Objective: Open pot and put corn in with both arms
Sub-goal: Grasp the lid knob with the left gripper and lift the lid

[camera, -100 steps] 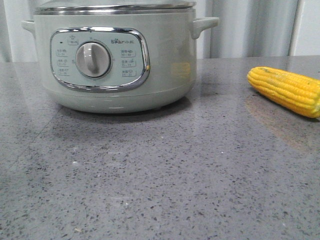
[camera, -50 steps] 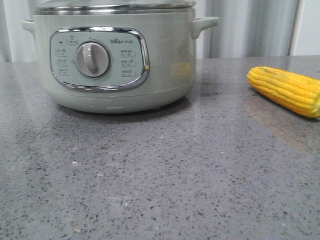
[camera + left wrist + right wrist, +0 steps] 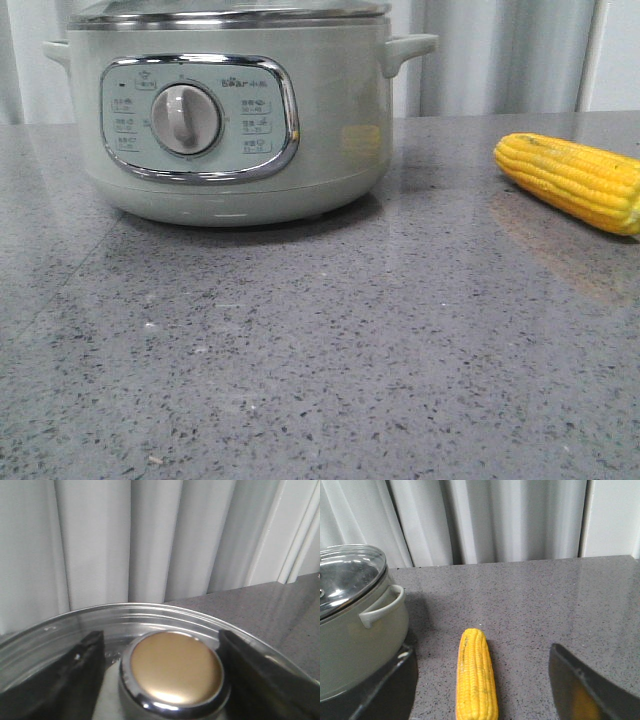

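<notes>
The pale-green pot [image 3: 230,120] stands at the back left of the grey table with its glass lid [image 3: 165,617] on. In the left wrist view my left gripper [image 3: 162,677] is open, its dark fingers [image 3: 75,677] on either side of the lid's gold-topped chrome knob [image 3: 175,667]; one stands a little apart from it, the other close against it. The yellow corn [image 3: 575,180] lies on the table to the right of the pot. In the right wrist view my right gripper [image 3: 480,692] is open above the corn [image 3: 476,675], which lies lengthwise between the fingers [image 3: 587,690]. Neither gripper shows in the front view.
The pot's side handle [image 3: 382,610] is close to the right gripper's left finger. Pale curtains [image 3: 495,520] hang behind the table's far edge. The speckled grey tabletop [image 3: 320,360] stretches in front of the pot.
</notes>
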Controlling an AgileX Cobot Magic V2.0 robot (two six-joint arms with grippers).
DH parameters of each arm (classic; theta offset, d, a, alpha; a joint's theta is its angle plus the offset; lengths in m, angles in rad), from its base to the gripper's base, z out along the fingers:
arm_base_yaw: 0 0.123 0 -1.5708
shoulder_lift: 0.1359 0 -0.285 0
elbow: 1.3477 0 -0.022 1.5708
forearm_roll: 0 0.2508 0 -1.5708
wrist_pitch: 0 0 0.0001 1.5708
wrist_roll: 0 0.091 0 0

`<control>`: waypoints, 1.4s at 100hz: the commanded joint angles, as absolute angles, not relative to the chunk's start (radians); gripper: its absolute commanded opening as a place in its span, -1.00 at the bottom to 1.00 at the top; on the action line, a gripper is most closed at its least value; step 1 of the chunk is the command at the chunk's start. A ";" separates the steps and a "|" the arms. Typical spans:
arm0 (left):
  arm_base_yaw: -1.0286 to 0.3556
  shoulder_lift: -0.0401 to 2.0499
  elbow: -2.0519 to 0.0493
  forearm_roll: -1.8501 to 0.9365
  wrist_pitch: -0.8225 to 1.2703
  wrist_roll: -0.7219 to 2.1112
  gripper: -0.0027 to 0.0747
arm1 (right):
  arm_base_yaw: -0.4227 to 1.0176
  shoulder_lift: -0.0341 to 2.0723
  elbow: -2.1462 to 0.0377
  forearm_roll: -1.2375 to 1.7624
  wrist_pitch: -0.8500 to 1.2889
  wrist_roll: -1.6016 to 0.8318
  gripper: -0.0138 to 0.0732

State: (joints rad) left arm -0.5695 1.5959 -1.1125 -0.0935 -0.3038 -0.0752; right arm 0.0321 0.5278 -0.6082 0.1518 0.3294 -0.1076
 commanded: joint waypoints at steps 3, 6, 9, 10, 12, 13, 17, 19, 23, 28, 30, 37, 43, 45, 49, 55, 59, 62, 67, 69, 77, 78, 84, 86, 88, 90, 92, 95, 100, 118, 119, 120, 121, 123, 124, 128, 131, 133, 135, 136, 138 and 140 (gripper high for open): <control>-0.573 1.561 -1.141 -0.107 -0.374 -0.085 -0.34 | 0.028 0.539 -0.644 0.143 0.253 -0.117 0.34; -0.573 1.558 -1.141 -0.105 -0.377 -0.085 -0.42 | 0.028 0.539 -0.644 0.143 0.253 -0.117 0.34; -0.573 1.553 -1.141 -0.105 -0.379 -0.085 -0.51 | 0.028 0.539 -0.644 0.143 0.255 -0.117 0.34; -0.573 1.550 -1.141 -0.105 -0.379 -0.085 -0.52 | 0.028 0.539 -0.644 0.143 0.255 -0.117 0.34; -0.573 1.548 -1.141 -0.105 -0.381 -0.085 -0.56 | 0.028 0.539 -0.644 0.143 0.258 -0.117 0.34; -0.573 1.545 -1.141 -0.105 -0.381 -0.085 -0.57 | 0.028 0.539 -0.644 0.143 0.258 -0.117 0.34; -0.573 1.534 -1.141 -0.105 -0.387 -0.084 -0.61 | 0.028 0.539 -0.644 0.143 0.259 -0.117 0.34; -0.573 1.529 -1.141 -0.105 -0.390 -0.084 -0.63 | 0.028 0.539 -0.644 0.143 0.259 -0.117 0.34; -0.573 1.513 -1.141 -0.105 -0.401 -0.084 -0.64 | 0.028 0.539 -0.644 0.143 0.259 -0.117 0.34; -0.573 1.488 -1.141 -0.105 -0.419 -0.084 -0.64 | 0.028 0.539 -0.644 0.143 0.259 -0.117 0.34; -0.573 1.476 -1.141 -0.105 -0.428 -0.082 -0.64 | 0.028 0.539 -0.644 0.143 0.259 -0.117 0.34; -0.558 1.429 -1.152 -0.105 -0.424 -0.071 -0.64 | 0.028 0.539 -0.644 0.143 0.259 -0.117 0.34; -0.533 1.381 -1.159 -0.104 -0.419 -0.069 -0.64 | 0.028 0.539 -0.644 0.143 0.259 -0.117 0.34; -0.521 1.363 -1.159 -0.104 -0.419 -0.070 -0.64 | 0.028 0.539 -0.644 0.143 0.259 -0.117 0.34; -0.492 1.335 -1.159 -0.104 -0.409 -0.070 -0.64 | 0.028 0.539 -0.644 0.143 0.259 -0.117 0.34; -0.443 1.285 -1.159 -0.104 -0.387 -0.070 -0.64 | 0.028 0.539 -0.644 0.143 0.259 -0.117 0.34; -0.400 1.254 -1.159 -0.104 -0.361 -0.070 -0.64 | 0.028 0.539 -0.644 0.143 0.259 -0.117 0.34; -0.367 1.234 -1.159 -0.104 -0.337 -0.070 -0.64 | 0.028 0.539 -0.644 0.143 0.259 -0.117 0.34; -0.305 1.202 -1.159 -0.104 -0.285 -0.063 -0.64 | 0.028 0.539 -0.644 0.143 0.259 -0.117 0.34; -0.276 1.189 -1.159 -0.104 -0.259 -0.060 -0.64 | 0.028 0.539 -0.644 0.143 0.259 -0.117 0.34; -0.157 1.149 -1.159 -0.104 -0.138 -0.045 -0.64 | 0.028 0.539 -0.644 0.145 0.259 -0.117 0.34; -0.147 1.144 -1.159 -0.104 -0.127 -0.045 -0.64 | 0.028 0.539 -0.644 0.145 0.259 -0.117 0.34; -0.056 1.129 -1.159 -0.104 -0.035 -0.045 -0.64 | 0.028 0.539 -0.644 0.147 0.259 -0.117 0.34; -0.036 1.126 -1.159 -0.104 -0.006 -0.045 -0.64 | 0.028 0.539 -0.644 0.147 0.259 -0.117 0.34; -0.007 1.124 -1.156 -0.104 0.010 -0.045 -0.64 | 0.028 0.539 -0.644 0.147 0.259 -0.117 0.34; 0.021 1.124 -1.151 -0.104 0.031 -0.045 -0.64 | 0.028 0.539 -0.644 0.147 0.259 -0.117 0.34; 0.047 1.123 -1.144 -0.104 0.044 -0.045 -0.64 | 0.028 0.539 -0.644 0.148 0.259 -0.117 0.34; 0.081 1.123 -1.132 -0.104 0.053 -0.045 -0.64 | 0.028 0.539 -0.644 0.148 0.259 -0.117 0.34; 0.128 1.123 -1.102 -0.104 0.051 -0.045 -0.64 | 0.028 0.539 -0.644 0.148 0.260 -0.117 0.34; 0.174 1.123 -0.904 -0.114 -0.087 -0.045 -0.64 | 0.028 0.539 -0.644 0.151 0.270 -0.117 0.34; 0.170 1.123 -0.894 -0.114 -0.106 -0.045 -0.64 | 0.028 0.539 -0.644 0.151 0.272 -0.117 0.34; 0.168 1.123 -0.875 -0.114 -0.116 -0.045 -0.64 | 0.028 0.539 -0.644 0.151 0.272 -0.117 0.34; 0.165 1.123 -0.865 -0.114 -0.138 -0.045 -0.64 | 0.028 0.539 -0.644 0.151 0.274 -0.117 0.34; 0.159 1.123 -0.835 -0.114 -0.170 -0.045 -0.64 | 0.028 0.539 -0.644 0.151 0.274 -0.117 0.34; 0.154 1.123 -0.825 -0.114 -0.181 -0.045 -0.64 | 0.028 0.539 -0.644 0.151 0.274 -0.117 0.34; 0.141 1.123 -0.765 -0.114 -0.251 -0.045 -0.64 | 0.028 0.539 -0.644 0.151 0.274 -0.117 0.34; 0.128 1.123 -0.726 -0.114 -0.299 -0.045 -0.64 | 0.028 0.539 -0.644 0.151 0.274 -0.117 0.34; 0.123 1.123 -0.697 -0.114 -0.335 -0.045 -0.64 | 0.028 0.539 -0.644 0.151 0.274 -0.117 0.34; 0.116 1.123 -0.669 -0.114 -0.371 -0.045 -0.64 | 0.028 0.539 -0.644 0.151 0.274 -0.117 0.34; 0.112 1.123 -0.659 -0.114 -0.383 -0.045 -0.64 | 0.028 0.539 -0.644 0.151 0.274 -0.117 0.34; 0.106 1.123 -0.632 -0.114 -0.418 -0.047 -0.64 | 0.028 0.539 -0.644 0.151 0.274 -0.117 0.34; 0.102 1.125 -0.607 -0.114 -0.453 -0.047 -0.64 | 0.028 0.539 -0.644 0.151 0.274 -0.117 0.34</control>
State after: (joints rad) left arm 0.1255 1.1571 -0.6490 -0.1076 -0.1628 -0.0470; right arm 0.0321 0.5278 -0.6082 0.1518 0.3372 -0.1076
